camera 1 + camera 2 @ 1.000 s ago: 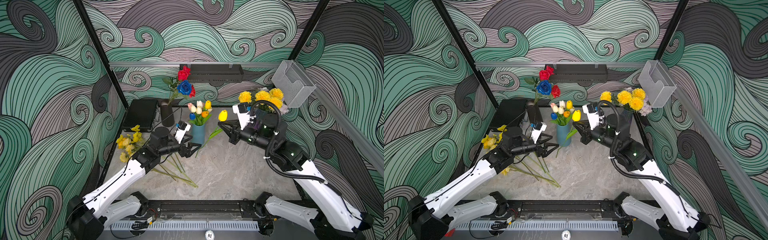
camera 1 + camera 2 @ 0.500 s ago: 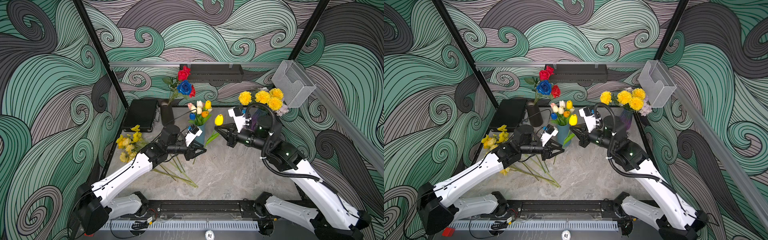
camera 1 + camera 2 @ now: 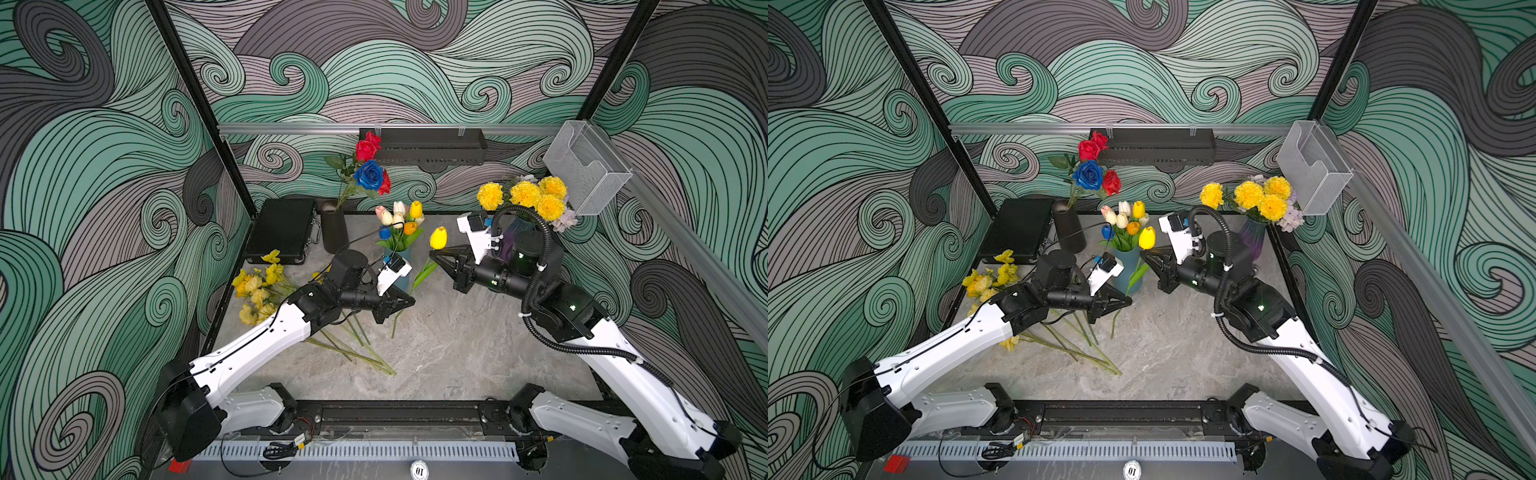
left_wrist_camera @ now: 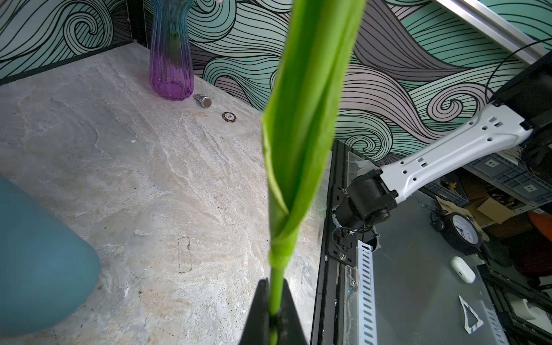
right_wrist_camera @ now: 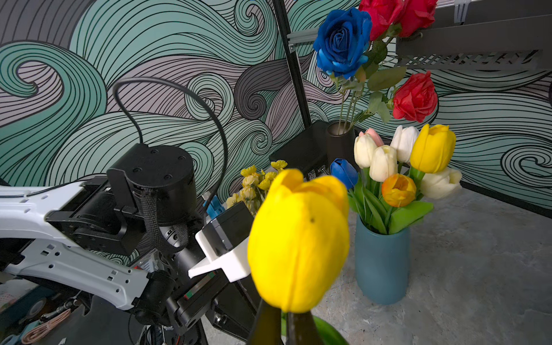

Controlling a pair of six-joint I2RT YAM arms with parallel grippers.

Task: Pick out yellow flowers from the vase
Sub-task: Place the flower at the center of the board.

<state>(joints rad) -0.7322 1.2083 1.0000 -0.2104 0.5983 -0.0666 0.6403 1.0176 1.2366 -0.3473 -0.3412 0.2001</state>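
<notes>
A yellow tulip [image 3: 438, 238] [image 3: 1147, 238] hangs in the air in front of the blue vase [image 3: 1127, 270], held between both arms. My right gripper [image 3: 434, 254] [image 5: 283, 322] is shut on its stem just under the head [image 5: 298, 242]. My left gripper [image 3: 409, 303] [image 4: 276, 313] is shut on the thin stem below the long green leaf [image 4: 301, 119]. The blue vase [image 5: 382, 263] holds another yellow tulip [image 5: 433, 149] among white, pink, orange and blue ones. Several yellow flowers [image 3: 257, 286] lie on the table at the left. Yellow pompom blooms [image 3: 525, 195] stand in a purple vase [image 3: 1253, 235].
A black vase [image 3: 333, 226] with red and blue roses stands at the back beside a black case [image 3: 282, 228]. A grey metal mesh holder [image 3: 586, 166] hangs on the right rail. Loose green stems [image 3: 357, 353] lie across the marble table in front of the left arm.
My left gripper has moved right to the hanging tulip's stem and shut on it. My right arm has carried the tulip a little left and lower.
</notes>
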